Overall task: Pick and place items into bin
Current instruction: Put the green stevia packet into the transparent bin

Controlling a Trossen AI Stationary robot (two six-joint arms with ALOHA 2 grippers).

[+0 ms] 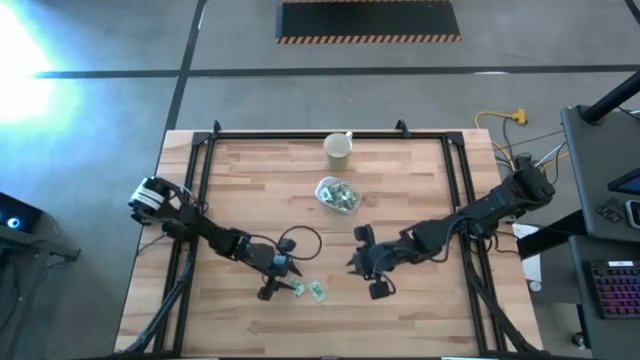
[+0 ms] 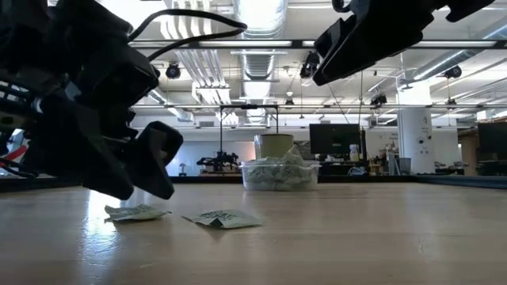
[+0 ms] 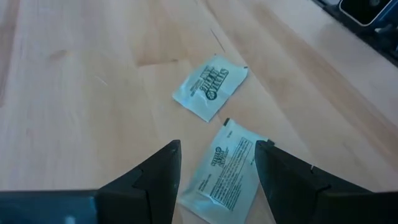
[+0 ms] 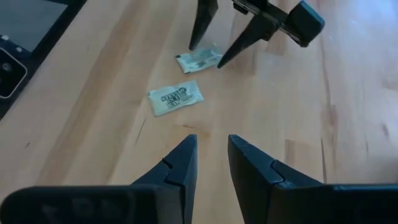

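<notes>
Packets: one [image 3: 224,174] lies flat on the worktop [image 1: 420,310] between the part-open, empty left claw [image 3: 217,171], long axis along the gap; right claw [image 4: 211,158] empty, narrowly parted, farther off.

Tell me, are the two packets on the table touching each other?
Apart. The left wrist view shows bare wood between the far packet and the near packet lying between the left claw's fingers.

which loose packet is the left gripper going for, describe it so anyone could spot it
On the wooden table, find the left gripper near the front edge. Two packets lie loose beside it; the target packet sits between its open fingers. The other packet lies just beyond the fingertips.
</notes>
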